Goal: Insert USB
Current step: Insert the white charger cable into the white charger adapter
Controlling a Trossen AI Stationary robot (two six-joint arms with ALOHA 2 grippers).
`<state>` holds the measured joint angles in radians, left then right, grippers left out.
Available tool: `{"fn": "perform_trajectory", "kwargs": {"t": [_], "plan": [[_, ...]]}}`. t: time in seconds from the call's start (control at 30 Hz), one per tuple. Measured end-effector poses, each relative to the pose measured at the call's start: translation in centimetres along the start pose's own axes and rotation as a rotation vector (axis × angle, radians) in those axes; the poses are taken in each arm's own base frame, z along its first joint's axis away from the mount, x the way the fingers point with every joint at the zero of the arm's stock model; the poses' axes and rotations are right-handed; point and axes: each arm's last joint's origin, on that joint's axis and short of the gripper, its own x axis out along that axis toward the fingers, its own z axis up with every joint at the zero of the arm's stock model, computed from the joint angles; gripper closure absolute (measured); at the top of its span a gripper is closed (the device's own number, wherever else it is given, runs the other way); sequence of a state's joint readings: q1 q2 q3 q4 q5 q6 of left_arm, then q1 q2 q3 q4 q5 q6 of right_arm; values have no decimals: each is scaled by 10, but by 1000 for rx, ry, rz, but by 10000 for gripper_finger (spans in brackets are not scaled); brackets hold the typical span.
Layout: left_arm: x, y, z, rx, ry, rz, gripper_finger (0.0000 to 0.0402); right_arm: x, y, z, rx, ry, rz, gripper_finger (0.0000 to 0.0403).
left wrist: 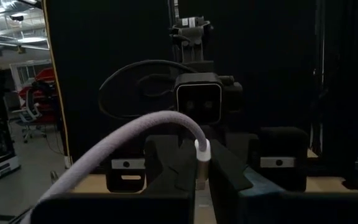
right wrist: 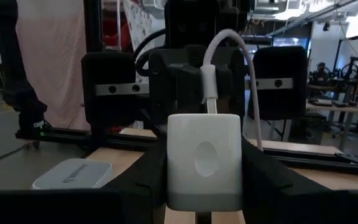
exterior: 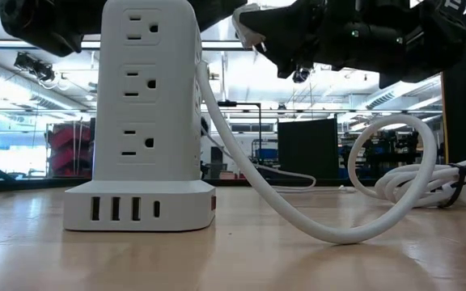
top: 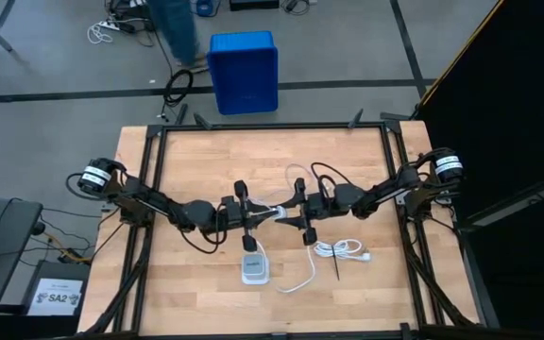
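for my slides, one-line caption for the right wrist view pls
Right gripper holds the white charger block while the left gripper presents the USB plug at it.

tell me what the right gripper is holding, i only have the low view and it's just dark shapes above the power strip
observer: a white charger block, pinched between the fingers of the right gripper.
operator: and the left one
observer: the left gripper is shut on the plug of the thin cable.
operator: is the plug at the block
observer: in the right wrist view its tip meets the block's top face; whether it is fully in, I can't tell.
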<state>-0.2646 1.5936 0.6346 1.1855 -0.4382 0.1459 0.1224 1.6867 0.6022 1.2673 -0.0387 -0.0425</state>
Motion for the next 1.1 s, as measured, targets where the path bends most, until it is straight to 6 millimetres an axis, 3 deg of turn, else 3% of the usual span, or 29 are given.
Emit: {"fn": "perform_trajectory", "kwargs": {"t": [0.63,1.1], "plan": [[0,0,-3,-13,22,-19,399,7,1,7,-5,-35,-9,289],[-2,-5,-2,-7,24,-27,256,7,2,6,-5,-23,2,290]]}}
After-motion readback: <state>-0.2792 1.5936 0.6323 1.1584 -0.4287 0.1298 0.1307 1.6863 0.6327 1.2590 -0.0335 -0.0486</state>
